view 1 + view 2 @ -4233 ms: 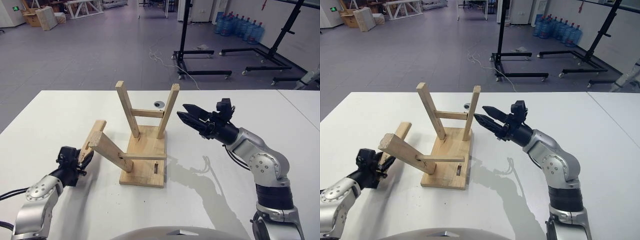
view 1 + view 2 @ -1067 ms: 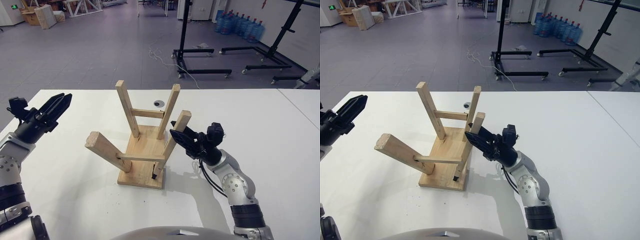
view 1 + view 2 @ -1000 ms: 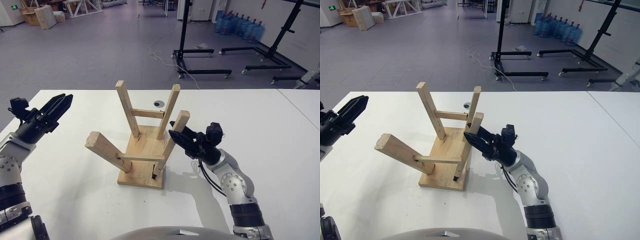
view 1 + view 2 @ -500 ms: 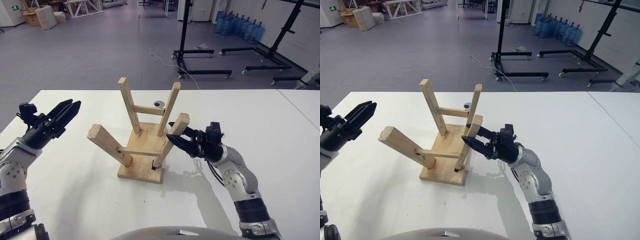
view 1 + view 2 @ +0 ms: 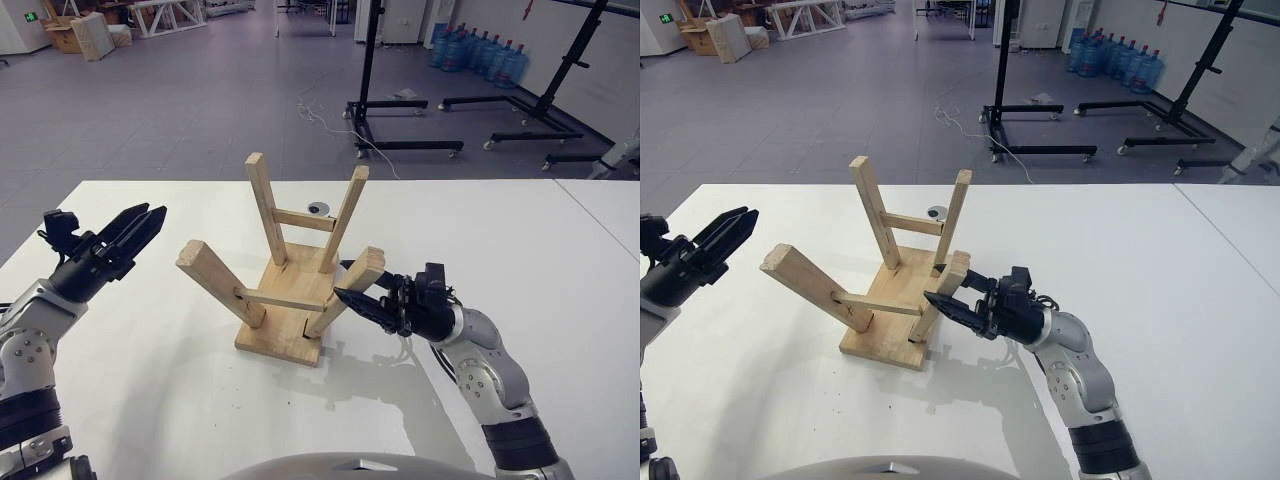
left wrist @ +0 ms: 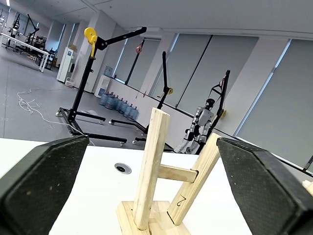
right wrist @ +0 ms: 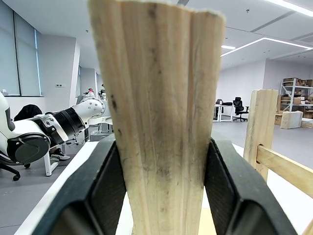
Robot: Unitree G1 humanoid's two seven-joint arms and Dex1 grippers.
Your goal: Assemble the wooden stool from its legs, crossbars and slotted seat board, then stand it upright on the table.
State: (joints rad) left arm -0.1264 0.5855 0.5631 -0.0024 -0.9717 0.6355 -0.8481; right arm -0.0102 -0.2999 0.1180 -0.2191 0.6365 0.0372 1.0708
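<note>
We find the stool (image 5: 290, 285) upside down near the middle of the white table (image 5: 150, 400), with its seat board (image 5: 272, 338) down on the tabletop. The two far legs (image 5: 267, 210) stand up with a crossbar (image 5: 305, 221) between them, and the near pair leans (the near left leg (image 5: 215, 285) slants well out to the left). The right gripper (image 5: 345, 282) is clamped on the near right leg (image 7: 156, 122), a finger pressed to each side of the wood, while the left gripper (image 5: 155, 212) hangs over the table to the stool's left, well apart from it, fingers spread wide.
</note>
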